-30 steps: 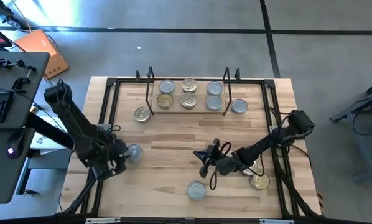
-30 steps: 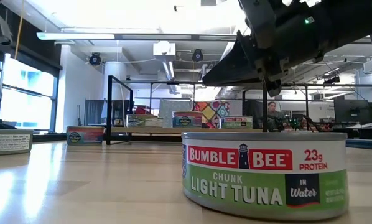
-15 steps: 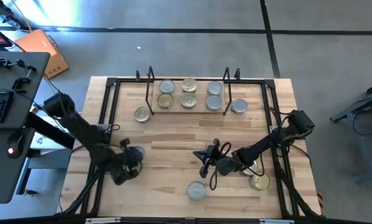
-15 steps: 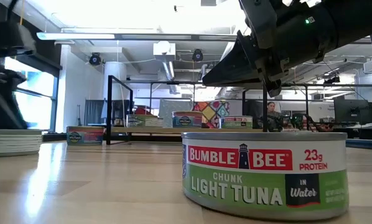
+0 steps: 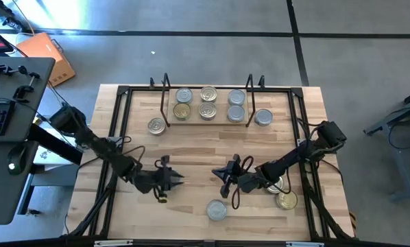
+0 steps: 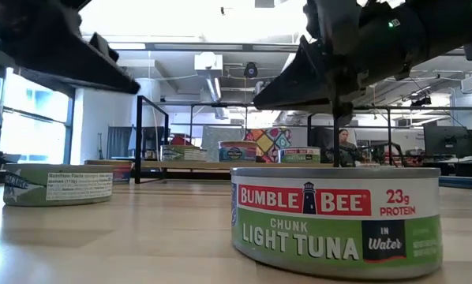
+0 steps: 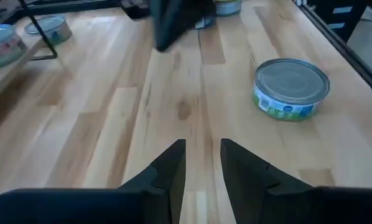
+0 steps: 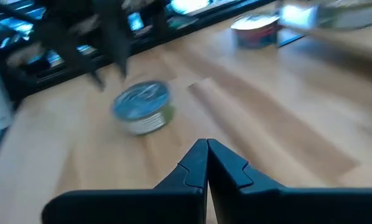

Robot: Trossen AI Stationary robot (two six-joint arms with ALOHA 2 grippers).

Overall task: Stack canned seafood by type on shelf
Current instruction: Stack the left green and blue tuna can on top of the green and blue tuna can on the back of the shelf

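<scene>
Pale wooden tabletop (image 5: 191, 147) inside a black frame, open workshop beyond. Of note at the left gripper (image 5: 176, 180): swung in from the table's left side toward the middle within the last second, narrowing on the way, now down to a slim gap with only bare wood showing between the fingers. No tin carried. Left behind, the nutrition-label tin (image 6: 58, 183): seen on the boards beneath the left arm in the low view, farther in from the edge than a second ago, so probably nudged rather than gripped. Reads as a missed or abandoned pick, with that tin still to be fetched. At the right gripper (image 5: 227, 177): hovering near mid-table as before, fingers pressed tight together, holding nothing. On the shelf (image 5: 195, 103) at the far side, six tins in two rows of three, silver and gold tops mixed, so sorting by type looks unfinished. Nearest the front edge, the Bumble Bee tin (image 6: 336, 217), in front of and below the right gripper. Both loose tins upright, flat tops up, short axis vertical; round in plan, so no long axis to align. Brand panel on one and nutrition panel on the other turned toward the front edge.
</scene>
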